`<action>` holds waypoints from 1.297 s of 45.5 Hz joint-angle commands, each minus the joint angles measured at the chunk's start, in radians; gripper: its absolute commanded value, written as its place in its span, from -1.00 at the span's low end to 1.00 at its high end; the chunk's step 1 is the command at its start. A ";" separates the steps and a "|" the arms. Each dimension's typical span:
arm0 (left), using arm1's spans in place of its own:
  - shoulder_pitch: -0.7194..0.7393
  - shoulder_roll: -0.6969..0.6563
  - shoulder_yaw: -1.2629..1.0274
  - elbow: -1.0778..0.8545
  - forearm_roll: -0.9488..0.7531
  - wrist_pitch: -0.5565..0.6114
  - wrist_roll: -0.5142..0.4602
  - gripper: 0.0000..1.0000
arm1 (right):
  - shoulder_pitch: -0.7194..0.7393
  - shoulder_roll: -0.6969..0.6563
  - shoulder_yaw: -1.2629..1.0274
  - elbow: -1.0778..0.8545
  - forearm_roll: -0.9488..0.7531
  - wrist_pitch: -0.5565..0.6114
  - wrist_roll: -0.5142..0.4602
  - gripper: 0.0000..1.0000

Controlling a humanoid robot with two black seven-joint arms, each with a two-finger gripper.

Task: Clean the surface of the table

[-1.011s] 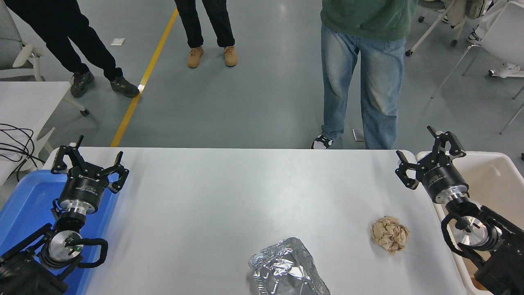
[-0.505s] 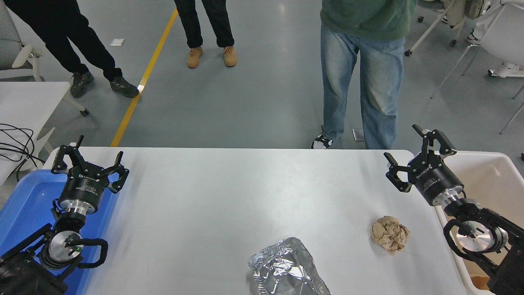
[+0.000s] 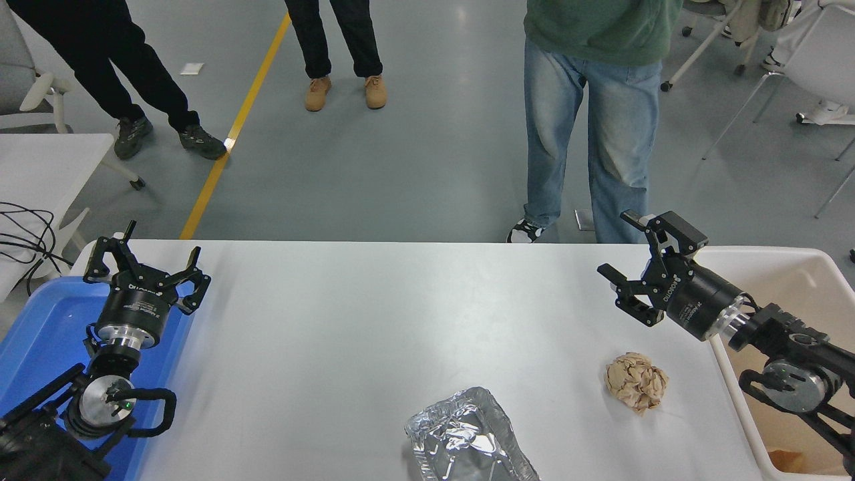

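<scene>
My right gripper [image 3: 634,267] hangs released, jaws spread wide, over the far right of the counter [image 3: 347,321]. Crumpled brown paper ball [image 3: 636,382] lies just near of it, foil tray [image 3: 467,437] at the near edge, center. I judge this the approach step: next I need to drop and close on the ball, then carry it to the white bin [image 3: 795,267] on the right. Left gripper [image 3: 143,267] parked released over blue tray [image 3: 47,334].

A crumpled shiny silver foil tray [image 3: 469,436] and a rough brown paper ball [image 3: 636,383] lie on the smooth matt white tabletop [image 3: 374,321].
</scene>
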 commanded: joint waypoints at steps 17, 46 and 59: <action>0.000 0.000 0.000 0.000 0.000 0.000 0.000 0.98 | 0.198 -0.133 -0.211 0.212 -0.254 -0.104 -0.260 1.00; 0.000 0.000 0.000 0.000 0.000 0.000 0.000 0.98 | 0.396 -0.259 -0.305 0.371 -0.645 -0.069 -0.343 1.00; 0.000 0.000 0.000 0.000 0.000 0.000 0.000 0.98 | 0.352 -0.214 -0.314 0.422 -0.654 -0.072 -0.348 1.00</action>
